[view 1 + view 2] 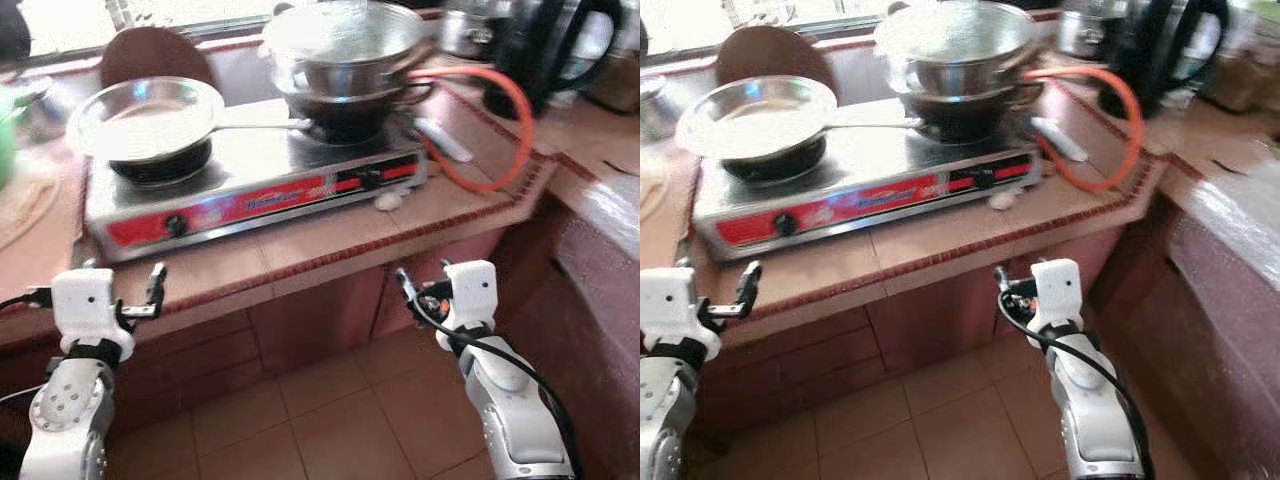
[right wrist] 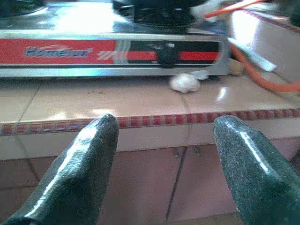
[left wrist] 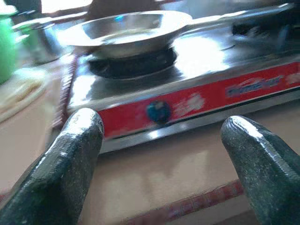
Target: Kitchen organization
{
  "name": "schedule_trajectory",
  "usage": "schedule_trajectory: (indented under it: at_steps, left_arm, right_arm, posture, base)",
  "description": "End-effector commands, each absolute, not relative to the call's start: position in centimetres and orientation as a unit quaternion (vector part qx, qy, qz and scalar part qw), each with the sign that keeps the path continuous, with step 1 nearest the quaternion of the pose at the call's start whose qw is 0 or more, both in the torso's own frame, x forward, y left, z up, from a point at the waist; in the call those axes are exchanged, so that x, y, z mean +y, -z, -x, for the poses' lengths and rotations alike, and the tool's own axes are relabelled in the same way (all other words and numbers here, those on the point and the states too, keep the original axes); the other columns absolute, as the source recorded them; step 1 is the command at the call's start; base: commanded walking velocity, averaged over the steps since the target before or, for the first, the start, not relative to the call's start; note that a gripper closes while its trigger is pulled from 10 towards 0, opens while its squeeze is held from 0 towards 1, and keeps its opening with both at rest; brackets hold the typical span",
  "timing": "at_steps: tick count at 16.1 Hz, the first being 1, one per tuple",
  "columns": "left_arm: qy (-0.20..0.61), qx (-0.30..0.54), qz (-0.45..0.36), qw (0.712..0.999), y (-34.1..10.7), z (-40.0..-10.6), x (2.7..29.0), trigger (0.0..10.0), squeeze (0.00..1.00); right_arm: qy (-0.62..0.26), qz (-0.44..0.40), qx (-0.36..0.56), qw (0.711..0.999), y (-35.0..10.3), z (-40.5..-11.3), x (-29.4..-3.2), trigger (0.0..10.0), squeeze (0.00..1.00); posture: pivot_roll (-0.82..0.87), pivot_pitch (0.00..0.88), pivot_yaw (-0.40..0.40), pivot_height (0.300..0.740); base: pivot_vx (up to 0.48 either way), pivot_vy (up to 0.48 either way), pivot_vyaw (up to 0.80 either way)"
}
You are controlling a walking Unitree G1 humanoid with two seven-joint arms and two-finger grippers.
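A steel two-burner gas stove [image 1: 250,190] with a red front stands on the tiled counter [image 1: 300,255]. On its left burner rests a steel frying pan [image 1: 145,115], handle pointing right. The right burner carries a steel pot [image 1: 345,55] with a bowl stacked on it. A garlic bulb [image 2: 184,83] lies on the counter before the stove's right knob. My left gripper [image 1: 150,292] hangs open and empty in front of the counter edge, facing the stove's left knob [image 3: 158,111]. My right gripper [image 1: 420,285] is open and empty too, just below the counter edge at the right.
An orange gas hose [image 1: 510,120] loops right of the stove, beside a white-handled utensil [image 1: 445,140] and a black kettle [image 1: 545,50]. A round brown board [image 1: 155,55] leans behind the pan. A green container [image 3: 5,51] and flat bread [image 3: 18,89] sit at left. Tiled floor [image 1: 330,410] lies below.
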State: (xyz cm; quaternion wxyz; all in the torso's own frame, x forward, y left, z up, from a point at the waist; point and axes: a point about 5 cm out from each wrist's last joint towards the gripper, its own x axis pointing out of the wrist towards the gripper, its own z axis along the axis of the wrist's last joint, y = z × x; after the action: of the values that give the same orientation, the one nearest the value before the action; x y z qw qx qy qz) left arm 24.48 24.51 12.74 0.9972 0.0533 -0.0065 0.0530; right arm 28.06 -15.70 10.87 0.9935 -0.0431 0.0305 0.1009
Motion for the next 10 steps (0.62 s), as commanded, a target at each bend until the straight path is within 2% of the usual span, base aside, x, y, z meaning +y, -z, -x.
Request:
schedule_trajectory:
  at_steps: [1,10]
  left_arm:
    - [-0.044,-0.014,-0.054,0.997,-13.1,-24.8,24.2,10.0,0.0]
    - [-0.025,-0.006,-0.042,0.999,-12.4,-24.9,23.2,10.0,0.0]
  right_arm:
    - [-0.091,0.042,0.03,0.995,-11.1,-28.0,-16.1,10.0,0.0]
    - [-0.09,0.041,0.027,0.995,-11.1,-28.2,-15.9,10.0,0.0]
  posture:
    - [-0.12,0.077,0.051,0.74]
    - [-0.12,0.072,0.051,0.74]
  base:
    - [0.0,0.0,-0.8]
    - [0.0,0.0,-0.8]
